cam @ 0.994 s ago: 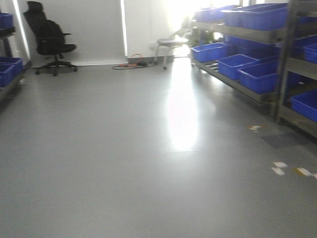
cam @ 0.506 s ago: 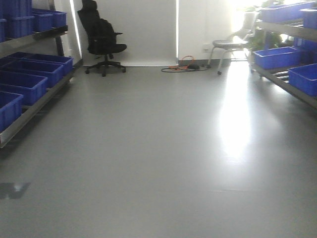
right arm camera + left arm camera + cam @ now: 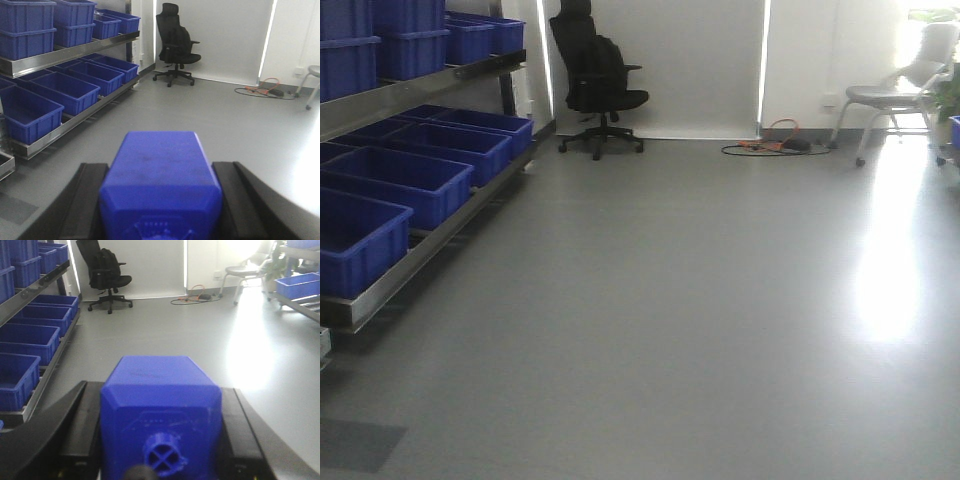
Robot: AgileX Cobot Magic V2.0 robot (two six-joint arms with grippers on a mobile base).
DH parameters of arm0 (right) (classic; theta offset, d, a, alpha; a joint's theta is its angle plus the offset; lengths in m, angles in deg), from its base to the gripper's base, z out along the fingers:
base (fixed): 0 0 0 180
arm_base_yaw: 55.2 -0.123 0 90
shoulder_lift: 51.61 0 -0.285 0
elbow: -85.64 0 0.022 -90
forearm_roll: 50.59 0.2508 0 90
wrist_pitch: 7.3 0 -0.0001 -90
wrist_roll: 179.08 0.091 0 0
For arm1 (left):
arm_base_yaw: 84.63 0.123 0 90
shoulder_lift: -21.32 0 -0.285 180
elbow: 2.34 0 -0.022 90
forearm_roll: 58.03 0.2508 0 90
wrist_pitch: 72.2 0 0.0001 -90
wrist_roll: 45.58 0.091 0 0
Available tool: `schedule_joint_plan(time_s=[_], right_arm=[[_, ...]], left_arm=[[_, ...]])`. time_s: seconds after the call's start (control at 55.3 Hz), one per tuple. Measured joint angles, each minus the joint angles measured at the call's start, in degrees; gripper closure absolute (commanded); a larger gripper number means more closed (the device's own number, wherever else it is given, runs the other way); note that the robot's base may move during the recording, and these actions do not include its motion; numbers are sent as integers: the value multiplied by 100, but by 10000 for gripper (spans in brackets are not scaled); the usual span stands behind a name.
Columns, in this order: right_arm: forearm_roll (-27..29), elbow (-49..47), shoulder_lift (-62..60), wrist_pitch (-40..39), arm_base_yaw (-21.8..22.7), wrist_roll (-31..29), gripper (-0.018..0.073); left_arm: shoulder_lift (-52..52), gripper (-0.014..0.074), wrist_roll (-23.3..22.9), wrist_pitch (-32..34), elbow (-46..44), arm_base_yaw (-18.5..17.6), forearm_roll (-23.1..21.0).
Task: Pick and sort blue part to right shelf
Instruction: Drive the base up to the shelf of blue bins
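Left claw (image 3: 160,450) is clamped on a blue part (image 3: 160,395), which is held between black fingers (image 3: 75,430). The right claw (image 3: 160,210) is likewise closed around a second blue part (image 3: 160,175). A bare grey floor (image 3: 670,300) lies wide open between a left rack (image 3: 420,255) of blue bins (image 3: 395,185) and the far wall, where an office chair (image 3: 595,80), cables (image 3: 775,148) and a metal chair (image 3: 890,95) are lined up. The right shelf (image 3: 305,307) is shown at the right edge of the left wrist view, well apart from both parts, and is not shown by the right wrist view.

black office chair (image 3: 596,82), grey chair (image 3: 882,96), cables (image 3: 772,149)
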Motion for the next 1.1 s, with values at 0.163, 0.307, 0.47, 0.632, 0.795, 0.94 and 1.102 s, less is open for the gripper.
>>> schedule_joint_plan(time_s=[0.163,0.307,0.47,0.632,0.795,0.94,1.102], right_arm=[[0,0,0,0,0,0,410],[0,0,0,0,0,0,410],[0,0,0,0,0,0,410],[-34,0,0,0,0,0,410],[-34,0,0,0,0,0,410],[-34,0,0,0,0,0,410],[0,0,0,0,0,0,410]], left_arm=[[0,314,0,0,0,0,0],[0,314,0,0,0,0,0],[0,314,0,0,0,0,0],[0,314,0,0,0,0,0],[0,314,0,0,0,0,0],[0,314,0,0,0,0,0],[0,314,0,0,0,0,0]])
